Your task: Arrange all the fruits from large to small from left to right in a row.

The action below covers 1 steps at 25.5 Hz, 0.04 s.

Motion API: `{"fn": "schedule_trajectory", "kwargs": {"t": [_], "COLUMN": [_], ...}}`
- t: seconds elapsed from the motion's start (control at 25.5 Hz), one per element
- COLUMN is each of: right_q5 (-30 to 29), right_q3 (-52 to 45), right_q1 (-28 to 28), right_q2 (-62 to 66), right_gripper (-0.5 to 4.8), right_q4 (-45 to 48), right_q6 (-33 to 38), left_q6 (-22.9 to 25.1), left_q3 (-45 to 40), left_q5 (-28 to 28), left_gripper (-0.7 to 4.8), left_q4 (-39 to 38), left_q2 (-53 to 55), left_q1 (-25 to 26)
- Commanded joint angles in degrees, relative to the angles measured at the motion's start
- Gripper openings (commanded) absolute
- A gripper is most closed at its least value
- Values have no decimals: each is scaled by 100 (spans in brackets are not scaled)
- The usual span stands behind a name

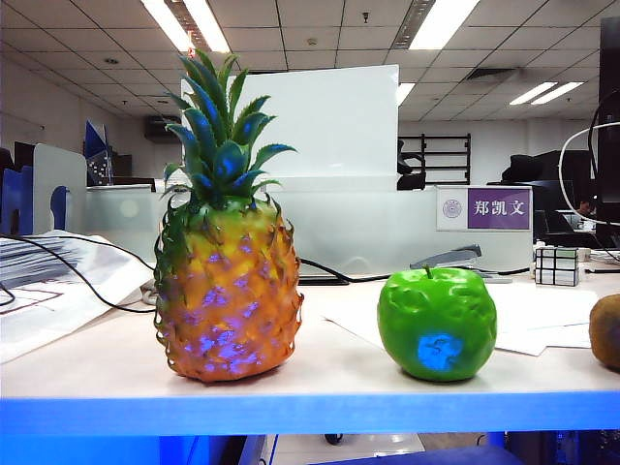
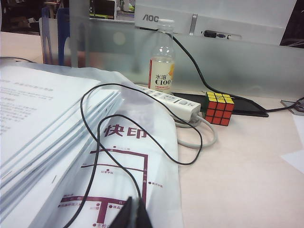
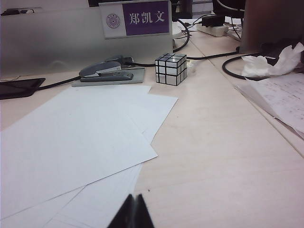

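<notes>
A: Report fruit positions, exterior view.

B: Pineapple at 9 o'clock, green apple at 4 o'clock, kiwi cut by the frame edge at 3 o'clock. All rest on the table.

A: Tool state?

B: Left gripper hangs above the bagged papers, jaws together, nothing held. Right gripper hangs above loose sheets, likewise together.

A: Handling?

B: Judgement: the pineapple is likely rigid and bulky; grasp the body, not the crown. The apple looks glossy and may slip; pinch its widest part.
</notes>
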Motion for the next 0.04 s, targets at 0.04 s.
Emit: {"fn": "schedule_trajectory", "kwargs": {"t": [0.04], "right_q5": [9], "right_q3": [-9], "right_q1": [4], "right_q2": [-11], "right_gripper": [-4], "right_q4": [42], "right_q6": [20], "left_q6": [2], "left_q3": [4], "left_q5": [-4], "left_gripper": [-6], "left_q4": [37], "left_q2": [-9], "left_q1": [7]}}
